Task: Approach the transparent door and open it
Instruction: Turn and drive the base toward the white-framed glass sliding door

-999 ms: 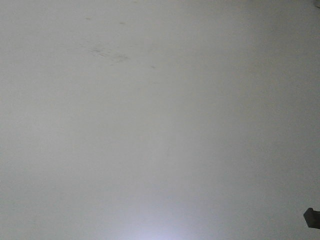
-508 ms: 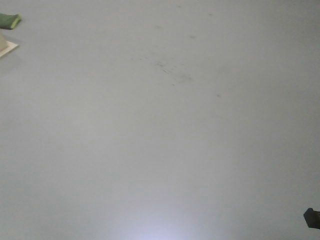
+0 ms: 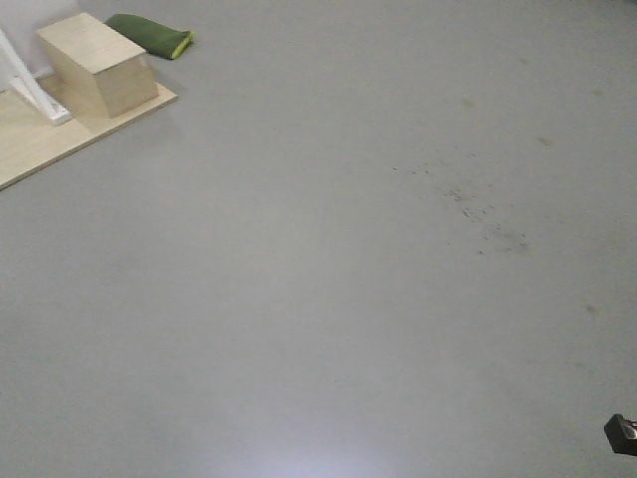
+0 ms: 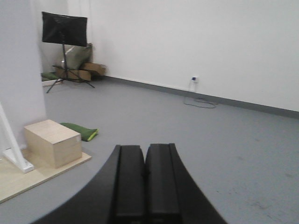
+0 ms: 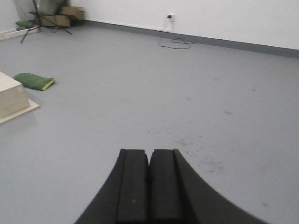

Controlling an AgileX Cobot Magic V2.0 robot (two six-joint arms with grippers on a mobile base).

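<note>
Left wrist-mounted view: the left gripper (image 4: pixel 145 175) is held with its fingers pressed together on nothing, as is the right gripper (image 5: pixel 149 182). A wooden box (image 4: pixel 53 141) on a wooden board and a green cushion (image 4: pixel 80 130) on the grey floor are seen far left. The transparent door is shown in no view, so its axis and facing cannot be told.

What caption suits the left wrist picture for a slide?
Left end effector, shut, points across a grey floor towards a wooden box, a green cushion and a black stand.
</note>
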